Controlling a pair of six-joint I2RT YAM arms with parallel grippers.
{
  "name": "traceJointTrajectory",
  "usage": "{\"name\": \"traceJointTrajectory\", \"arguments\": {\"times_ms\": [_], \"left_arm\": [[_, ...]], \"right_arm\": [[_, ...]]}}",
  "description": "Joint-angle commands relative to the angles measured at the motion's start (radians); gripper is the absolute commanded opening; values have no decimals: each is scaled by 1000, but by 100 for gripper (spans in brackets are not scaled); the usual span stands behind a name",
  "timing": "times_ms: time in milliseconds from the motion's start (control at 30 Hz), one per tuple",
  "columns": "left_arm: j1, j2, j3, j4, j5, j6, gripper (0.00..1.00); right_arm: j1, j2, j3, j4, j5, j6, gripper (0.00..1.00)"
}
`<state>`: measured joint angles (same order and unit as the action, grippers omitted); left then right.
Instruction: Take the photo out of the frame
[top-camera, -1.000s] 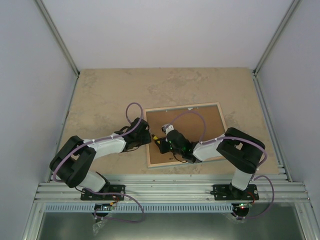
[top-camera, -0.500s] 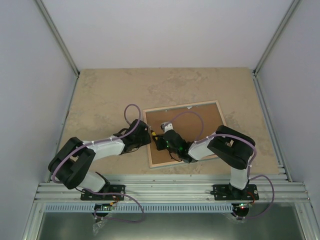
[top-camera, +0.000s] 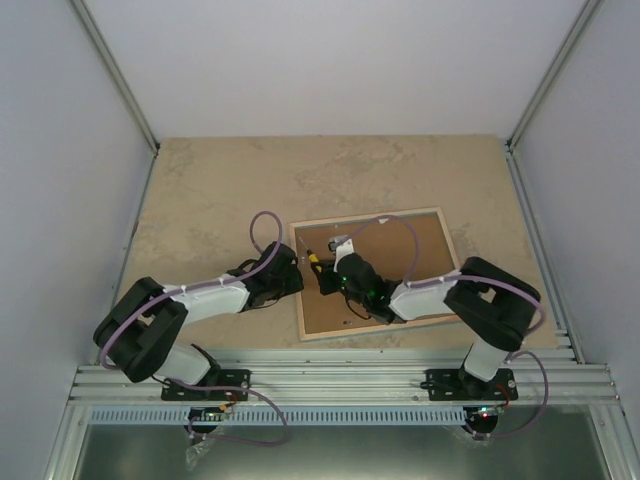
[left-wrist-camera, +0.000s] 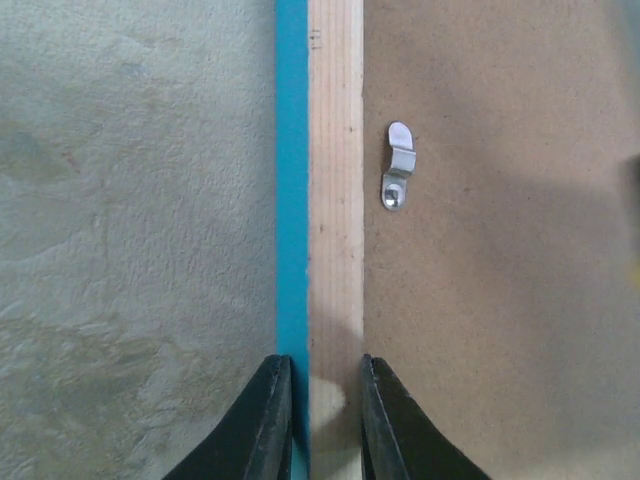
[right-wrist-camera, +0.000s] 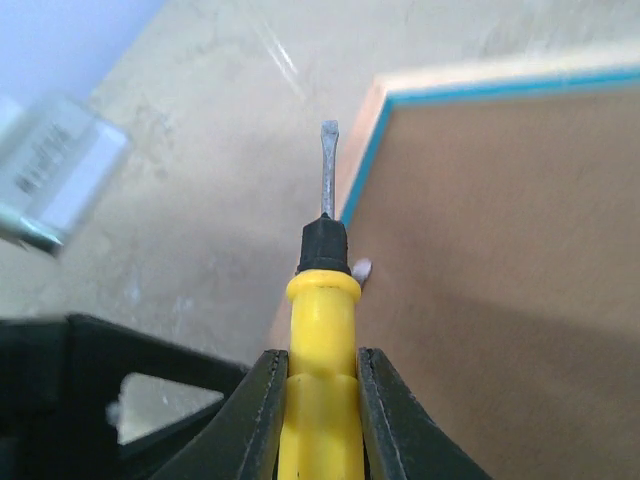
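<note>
Now | left jaws clamp frame rail | right jaws hold screwdriver | clip clear in left wrist, unresolved overhead

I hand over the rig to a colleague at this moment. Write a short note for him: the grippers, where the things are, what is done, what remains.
Left gripper: shut on the frame, fingers astride its side rail.
Right gripper: shut on a yellow screwdriver, blade near the same rail, seemingly not touching.
The frame lies face down on the table, brown backing up and in place; a metal tab lies on it. The photo is hidden.
Done: tool in hand, frame steadied.
Left: free the tabs, lift the backing, take out the photo.
</note>
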<state>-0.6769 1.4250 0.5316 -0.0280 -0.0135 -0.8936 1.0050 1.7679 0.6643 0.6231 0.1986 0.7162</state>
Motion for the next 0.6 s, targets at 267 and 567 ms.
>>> {"name": "traceJointTrajectory", "arguments": {"times_ms": [267, 567], "left_arm": [[-13, -94, -48, -43, -26, -204, 0], [-18, -194, -105, -17, 14, -290, 10]], "right_arm": [[-138, -336, -39, -239, 20, -273, 0], [-224, -449, -98, -270, 0, -358, 0]]}}
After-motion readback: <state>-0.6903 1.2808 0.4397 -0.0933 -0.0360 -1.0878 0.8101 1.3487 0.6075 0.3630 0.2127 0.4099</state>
